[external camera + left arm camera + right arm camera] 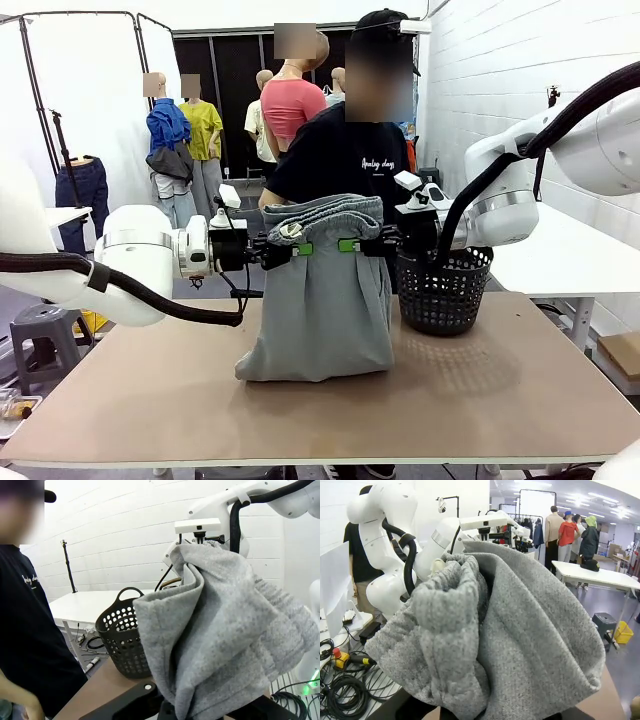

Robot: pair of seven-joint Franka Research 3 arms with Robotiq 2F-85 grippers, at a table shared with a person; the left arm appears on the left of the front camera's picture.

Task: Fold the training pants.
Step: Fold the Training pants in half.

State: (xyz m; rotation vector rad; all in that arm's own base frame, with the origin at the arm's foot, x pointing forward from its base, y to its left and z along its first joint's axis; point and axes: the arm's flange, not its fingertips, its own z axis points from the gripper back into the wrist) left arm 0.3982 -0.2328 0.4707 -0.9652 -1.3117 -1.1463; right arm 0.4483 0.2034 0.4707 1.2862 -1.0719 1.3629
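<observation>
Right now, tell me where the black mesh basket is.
In the front view the black mesh basket stands on the table, right of centre, beside the hanging light grey jersey training pants.

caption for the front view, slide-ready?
Both hands hold grey training pants up by the waistband, hem resting on the table.

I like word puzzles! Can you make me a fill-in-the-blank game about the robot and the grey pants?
1. Both end effectors, left and right, pinch the training pants near the ____.
2. The bottom of the pants rests on the ____.
3. The black basket stands on the table beside the robot's ____ arm.

Missing words: waistband; table; right
</observation>
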